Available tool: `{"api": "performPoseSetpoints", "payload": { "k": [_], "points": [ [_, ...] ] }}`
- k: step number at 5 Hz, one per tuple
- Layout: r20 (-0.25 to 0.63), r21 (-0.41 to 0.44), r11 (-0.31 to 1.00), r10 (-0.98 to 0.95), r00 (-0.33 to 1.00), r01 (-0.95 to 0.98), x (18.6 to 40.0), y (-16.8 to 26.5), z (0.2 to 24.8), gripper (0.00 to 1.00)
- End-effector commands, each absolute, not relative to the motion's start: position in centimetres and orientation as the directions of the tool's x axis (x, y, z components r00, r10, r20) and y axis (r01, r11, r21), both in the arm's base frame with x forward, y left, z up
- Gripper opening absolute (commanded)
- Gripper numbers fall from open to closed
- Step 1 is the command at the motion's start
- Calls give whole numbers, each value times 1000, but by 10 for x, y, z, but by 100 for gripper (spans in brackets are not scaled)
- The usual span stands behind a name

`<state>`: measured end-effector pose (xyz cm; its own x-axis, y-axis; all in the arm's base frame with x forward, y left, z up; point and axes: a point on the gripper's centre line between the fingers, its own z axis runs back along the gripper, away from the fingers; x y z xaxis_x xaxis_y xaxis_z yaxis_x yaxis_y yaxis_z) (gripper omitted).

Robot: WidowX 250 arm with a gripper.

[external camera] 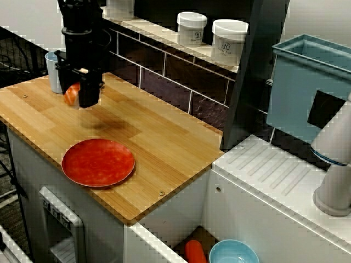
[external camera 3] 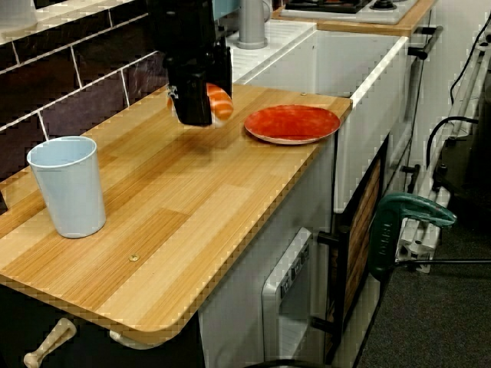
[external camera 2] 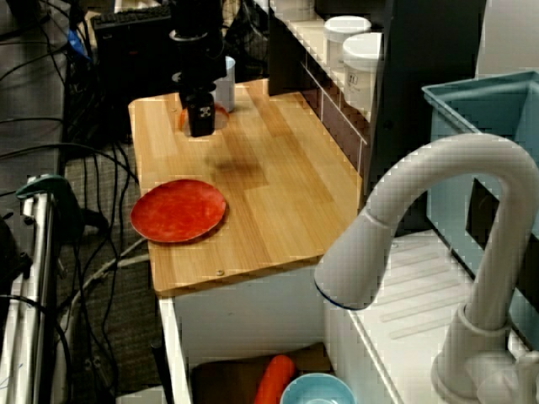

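Note:
My black gripper (external camera: 82,97) hangs a little above the wooden counter (external camera: 164,142), shut on a small orange and white piece of toy food (external camera: 71,93). In the view from the cup end, the food (external camera 3: 220,103) shows between the fingers of the gripper (external camera 3: 198,110), with its shadow on the wood below. A red plate (external camera: 98,162) lies flat near the counter's front edge, apart from the gripper, towards the sink. The plate (external camera 3: 292,123) holds nothing. A pale blue cup (external camera 3: 69,186) stands upright by the tiled wall, on the gripper's other side.
Two white jars (external camera: 191,27) (external camera: 228,41) stand on the shelf above the tiles. A blue bin (external camera: 307,82) and a grey faucet (external camera 2: 421,236) are by the sink. In the sink are a blue bowl (external camera: 233,253) and an orange item (external camera: 194,252).

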<state>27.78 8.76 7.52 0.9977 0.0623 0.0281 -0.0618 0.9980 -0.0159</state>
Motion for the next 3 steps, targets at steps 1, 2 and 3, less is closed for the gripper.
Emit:
{"api": "performPoseSetpoints", "payload": {
  "k": [1, 2, 3],
  "points": [
    [119, 18, 998, 63, 991, -66, 300, 67, 110, 0],
    [114, 1, 999, 42, 993, -42, 306, 56, 118, 0],
    [114, -21, 999, 35, 993, -33, 309, 52, 133, 0]
  ]
}}
